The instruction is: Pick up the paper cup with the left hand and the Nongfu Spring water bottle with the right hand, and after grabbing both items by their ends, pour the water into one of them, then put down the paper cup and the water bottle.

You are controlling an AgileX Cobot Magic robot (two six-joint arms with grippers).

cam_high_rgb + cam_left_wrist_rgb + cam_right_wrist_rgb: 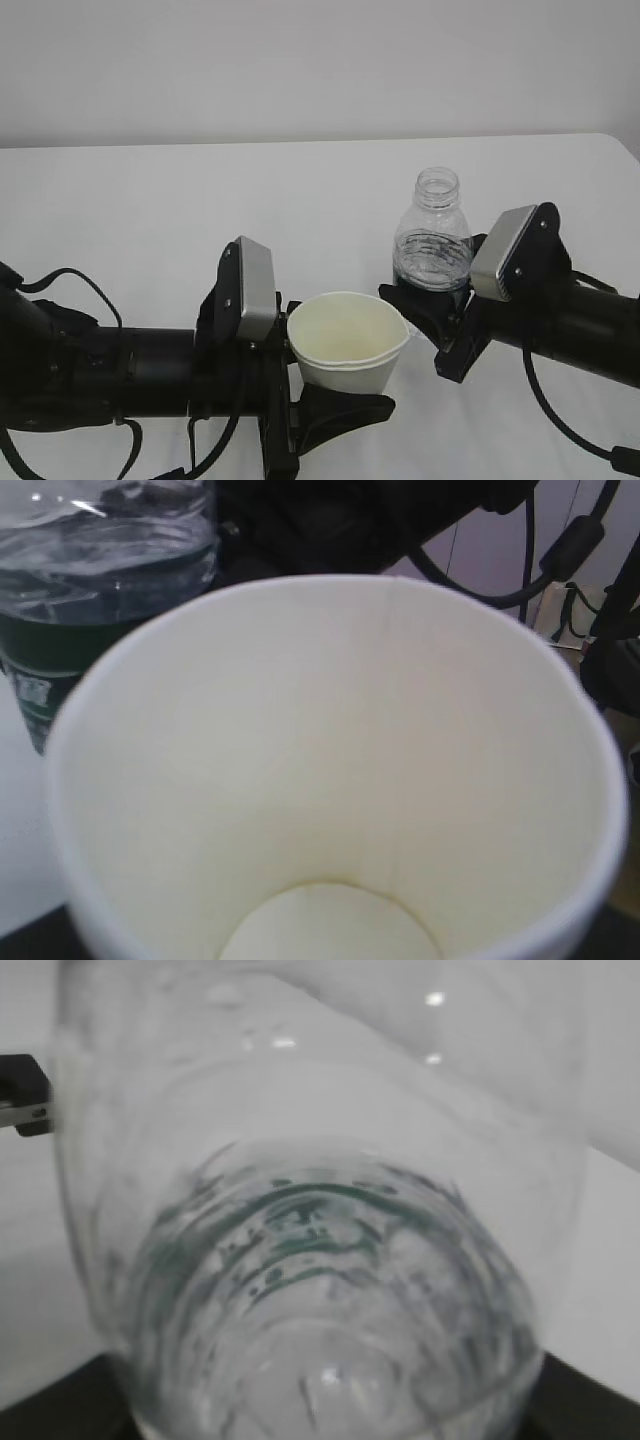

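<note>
The cream paper cup (348,340) sits upright in my left gripper (335,375), which is shut on its lower part, one black finger (345,408) showing under it. The cup (330,780) fills the left wrist view, its inside bare and dry, hiding the jaws. Just right of it the uncapped Nongfu Spring water bottle (433,235) stands upright, with my right gripper (432,298) shut on its dark green label band. Seen close, the bottle (320,1260) fills the right wrist view. No stream runs between them, and I cannot make out water in the bottle. The bottle (100,580) also shows behind the cup rim.
Both arms hover low over a white table (150,200) that ends at a pale wall behind. The table's rounded corner (625,145) is at the far right. Black cables (560,410) hang from the right arm and loop (70,285) by the left arm.
</note>
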